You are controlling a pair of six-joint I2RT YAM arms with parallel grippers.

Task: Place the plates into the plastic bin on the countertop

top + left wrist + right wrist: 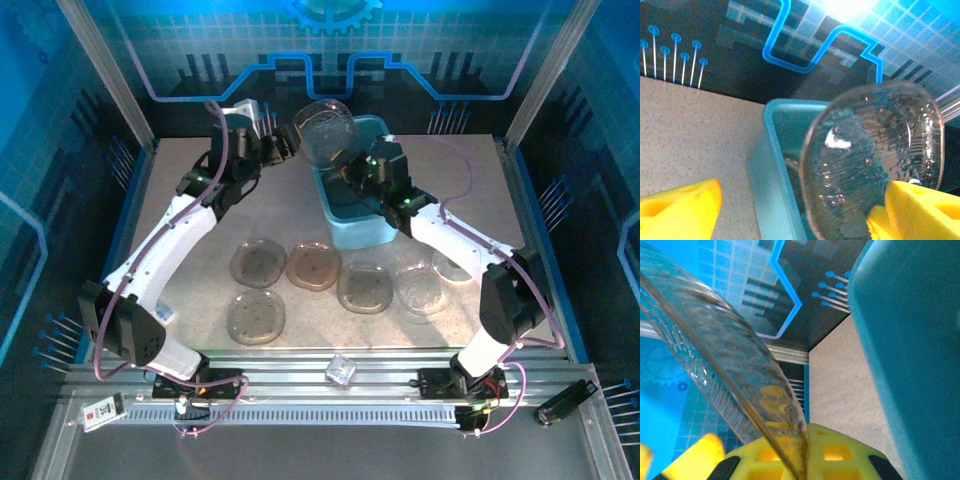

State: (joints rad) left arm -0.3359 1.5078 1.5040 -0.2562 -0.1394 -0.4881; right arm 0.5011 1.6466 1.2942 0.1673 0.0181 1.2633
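Note:
A clear ribbed plate (325, 130) stands on edge in the air above the far end of the teal plastic bin (372, 232). My right gripper (362, 170) is shut on its lower rim; in the right wrist view the plate (725, 340) wedges between the yellow fingers (840, 455), beside the bin (910, 340). My left gripper (285, 142) is open just left of the plate. Its yellow fingers (680, 210) stand wide apart, the plate (875, 150) close against the right one, over the bin (772, 170). Several more plates (313, 265) lie flat on the countertop (180, 230).
A small clear cube (340, 370) rests on the metal rail at the near edge. Blue rails and posts frame the countertop. The flat plates lie in two rows in front of the bin, between both arms.

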